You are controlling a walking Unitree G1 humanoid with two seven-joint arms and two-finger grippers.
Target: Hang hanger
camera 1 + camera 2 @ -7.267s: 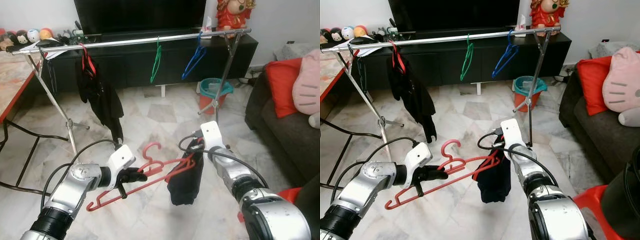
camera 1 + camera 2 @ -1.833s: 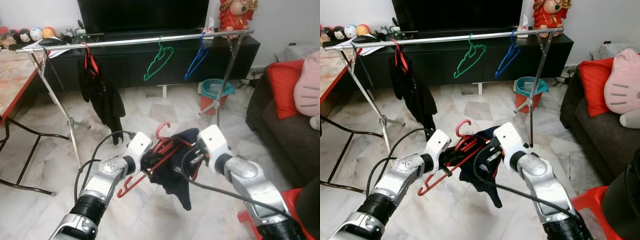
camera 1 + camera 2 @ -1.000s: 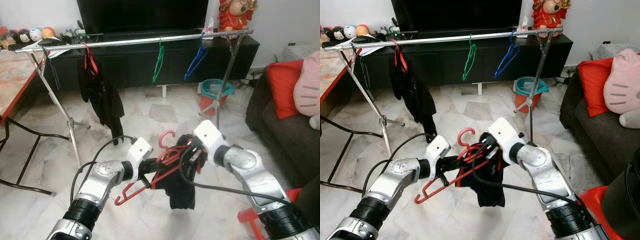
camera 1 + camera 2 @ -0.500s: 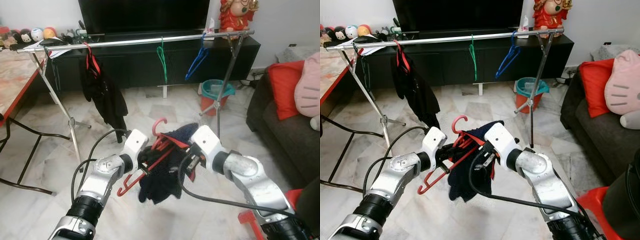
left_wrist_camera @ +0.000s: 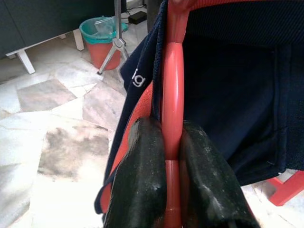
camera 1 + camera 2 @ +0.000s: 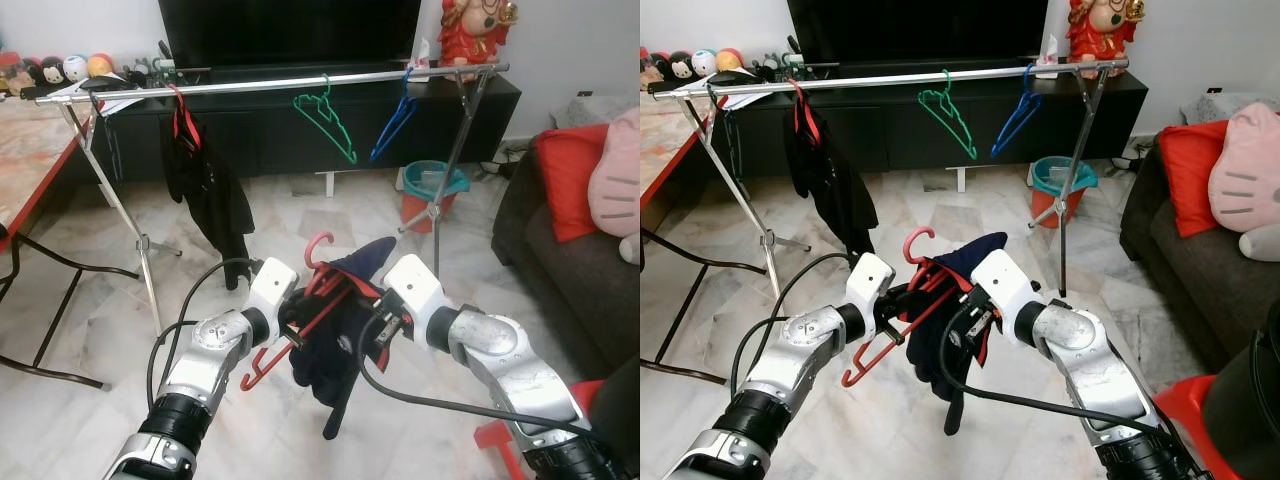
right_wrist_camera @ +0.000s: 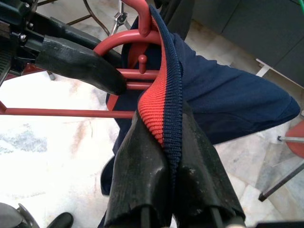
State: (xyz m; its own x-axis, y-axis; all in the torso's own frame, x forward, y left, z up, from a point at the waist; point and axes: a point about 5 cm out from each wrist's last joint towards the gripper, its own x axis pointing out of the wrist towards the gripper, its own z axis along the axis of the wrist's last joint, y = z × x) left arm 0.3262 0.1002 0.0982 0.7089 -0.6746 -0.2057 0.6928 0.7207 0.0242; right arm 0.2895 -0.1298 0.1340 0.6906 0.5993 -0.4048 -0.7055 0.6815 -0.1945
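A red plastic hanger [image 6: 268, 358] is held low in front of me, its hook [image 6: 318, 246] pointing up. My left gripper [image 6: 291, 318] is shut on its bar, with both black fingers [image 5: 142, 156] pinching the red plastic. A navy garment [image 6: 326, 362] with a red-trimmed edge is draped over the hanger's neck. My right gripper [image 7: 161, 128] is shut on that trimmed edge [image 7: 164, 95], just right of the left gripper. The steel clothes rail [image 6: 300, 82] runs across the room beyond, well above both grippers.
On the rail hang a black garment [image 6: 210, 190] on a red hanger, a green hanger [image 6: 325, 112] and a blue hanger [image 6: 392, 122]. A teal bin [image 6: 432, 178] stands by the rack's right leg. Dark sofa with red cushion [image 6: 565, 170] at right, table [image 6: 30, 150] at left.
The navy garment has swung, and a long strip of it now dangles lower. The green hanger on the rail has swung round broadside. Both grippers keep their hold.
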